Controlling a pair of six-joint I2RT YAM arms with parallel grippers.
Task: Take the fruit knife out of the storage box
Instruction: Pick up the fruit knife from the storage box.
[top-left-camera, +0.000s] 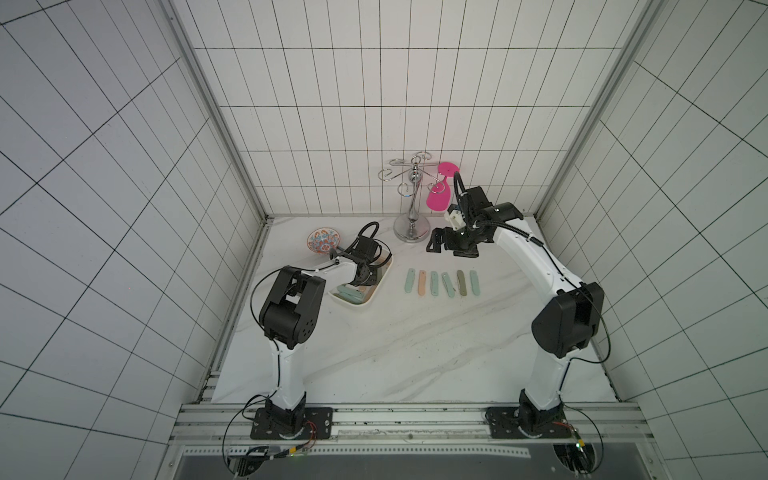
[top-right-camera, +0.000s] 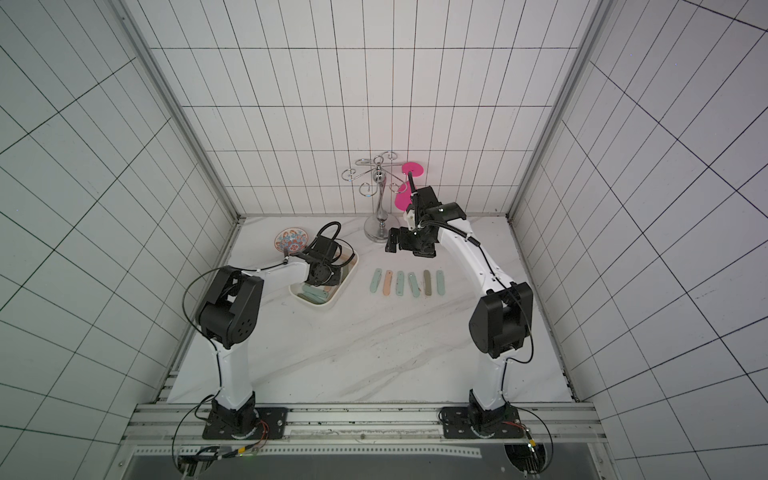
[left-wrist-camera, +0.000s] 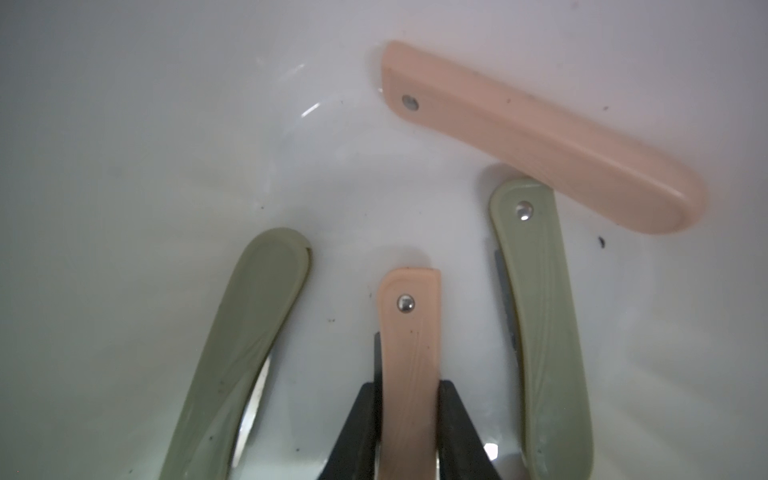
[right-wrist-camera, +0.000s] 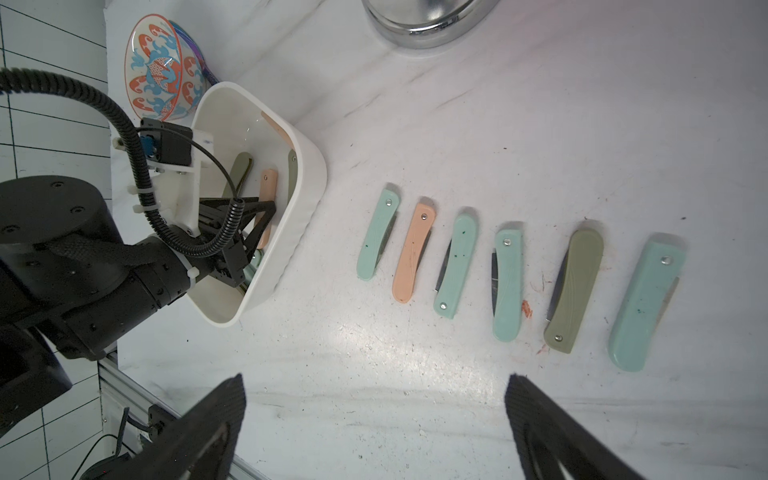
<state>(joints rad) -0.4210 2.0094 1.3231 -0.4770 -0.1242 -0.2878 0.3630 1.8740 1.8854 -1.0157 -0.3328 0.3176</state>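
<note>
Left wrist view is telling the story here. The left tool (left-wrist-camera: 409, 399) is clamping onto the peach fruit knife (left-wrist-camera: 409, 332), with both black fingers (left-wrist-camera: 361, 419) pressing flat against the sides of its handle inside the storage box (left-wrist-camera: 166, 124). Part of the handle is running out of frame past the fingers. Two olive knives (left-wrist-camera: 540, 316) are flanking it and a second peach knife (left-wrist-camera: 540, 133) is lying crosswise beyond. They're all smooth matte plastic, folded shut, with shiny rivets showing.

In both top views the wrist is blocking the grip itself. The right tool (right-wrist-camera: 374, 419) is hanging wide open over the marbled tabletop (right-wrist-camera: 415, 374), holding nothing, near a row of six folded knives (right-wrist-camera: 507, 282). The box is glossy white with rounded corners, sitting on the tabletop's left side right by a patterned bowl (right-wrist-camera: 158, 70).
</note>
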